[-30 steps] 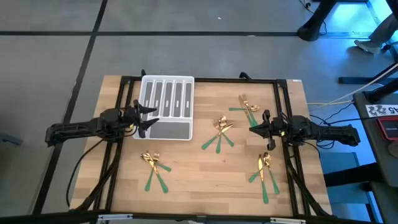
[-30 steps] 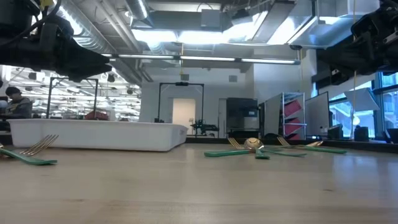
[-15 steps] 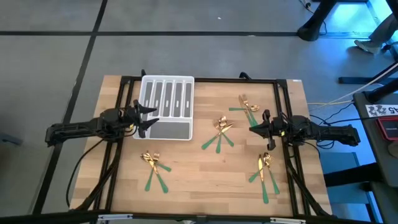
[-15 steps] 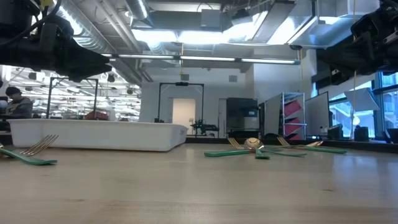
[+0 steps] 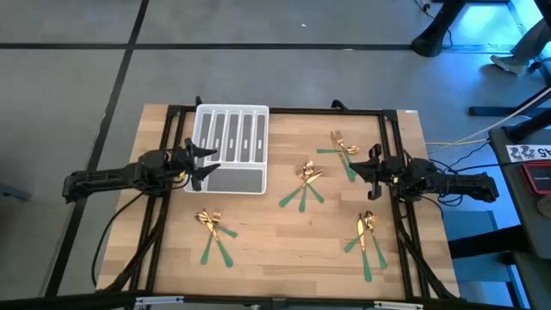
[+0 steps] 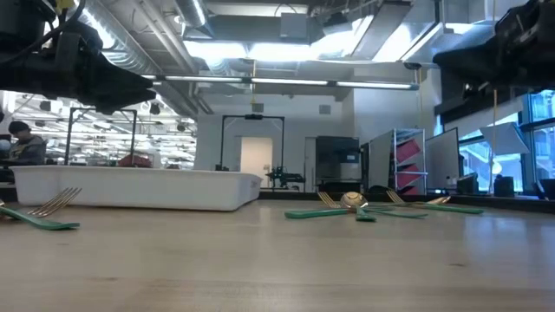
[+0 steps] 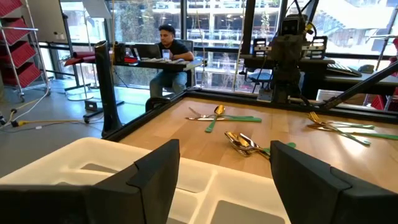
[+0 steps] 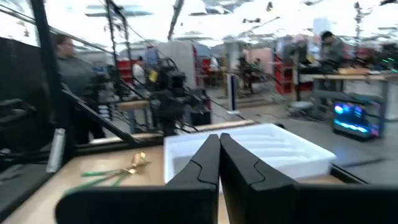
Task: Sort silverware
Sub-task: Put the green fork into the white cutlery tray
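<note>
From above, my left gripper (image 5: 200,164) hangs at the left rim of the white tray (image 5: 231,148), fingers spread, nothing between them. My right gripper (image 5: 360,170) sits toward the table's (image 5: 275,250) right side, fingers pressed together and empty, pointing toward the middle. The silverware lies in four loose clusters on the wood, none of it in the tray: one (image 5: 303,182) at the middle, one (image 5: 341,148) toward the far right just beside my right gripper, one (image 5: 368,237) at the near right, one (image 5: 214,232) near the front on the left, below the tray.

At table height, the tray (image 6: 130,188) stands on the left with a fork (image 6: 39,212) lying in front of it. A heap of gold heads and green handles (image 6: 364,208) lies flat farther back to the right. My arms are only dark shapes in the upper corners.

Through my left wrist, my two fingers (image 7: 155,177) stand wide apart over the tray's compartments (image 7: 211,199). Beyond lie three groups of cutlery (image 7: 245,144) on the wood, and my right arm (image 7: 287,59) rises at the far edge. A person (image 7: 168,53) sits at a desk behind the table.

Through my right wrist, my fingers (image 8: 205,165) meet with no gap and hold nothing. The tray (image 8: 280,152) lies ahead, some silverware (image 8: 124,168) to one side, and people stand in the room behind.
</note>
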`<move>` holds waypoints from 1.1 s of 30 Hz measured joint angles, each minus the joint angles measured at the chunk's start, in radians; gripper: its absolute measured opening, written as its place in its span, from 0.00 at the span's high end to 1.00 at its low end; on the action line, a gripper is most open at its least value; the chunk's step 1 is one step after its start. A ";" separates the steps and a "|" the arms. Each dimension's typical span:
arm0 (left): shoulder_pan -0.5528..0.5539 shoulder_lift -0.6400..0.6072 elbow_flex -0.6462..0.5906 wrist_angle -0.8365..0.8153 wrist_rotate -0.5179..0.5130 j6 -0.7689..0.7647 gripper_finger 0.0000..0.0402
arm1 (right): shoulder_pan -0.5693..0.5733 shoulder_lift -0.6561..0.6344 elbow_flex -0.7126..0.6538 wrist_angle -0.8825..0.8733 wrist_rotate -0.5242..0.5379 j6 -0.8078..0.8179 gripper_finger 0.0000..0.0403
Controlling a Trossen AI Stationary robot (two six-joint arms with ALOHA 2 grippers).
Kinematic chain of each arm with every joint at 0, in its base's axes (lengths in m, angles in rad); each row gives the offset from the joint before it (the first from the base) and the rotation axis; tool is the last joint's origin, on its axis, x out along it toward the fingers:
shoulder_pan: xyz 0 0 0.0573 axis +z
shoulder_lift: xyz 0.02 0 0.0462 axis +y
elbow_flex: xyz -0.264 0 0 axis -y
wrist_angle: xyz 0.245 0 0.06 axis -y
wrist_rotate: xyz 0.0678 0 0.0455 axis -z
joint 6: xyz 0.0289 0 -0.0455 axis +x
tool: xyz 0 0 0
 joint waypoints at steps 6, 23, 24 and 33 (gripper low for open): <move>0.000 0.000 0.000 0.000 0.000 0.000 0.41 | 0.000 0.000 0.000 -0.088 0.019 0.000 0.98; 0.000 0.000 0.000 0.000 0.000 0.000 0.41 | 0.000 0.000 0.000 -0.141 -0.041 -0.001 0.98; 0.000 0.000 0.000 0.000 0.000 0.000 0.41 | 0.000 0.000 0.000 -0.142 -0.046 -0.001 0.98; 0.000 0.000 0.000 0.000 0.000 0.001 0.41 | 0.000 0.000 0.000 -0.145 -0.059 -0.001 0.98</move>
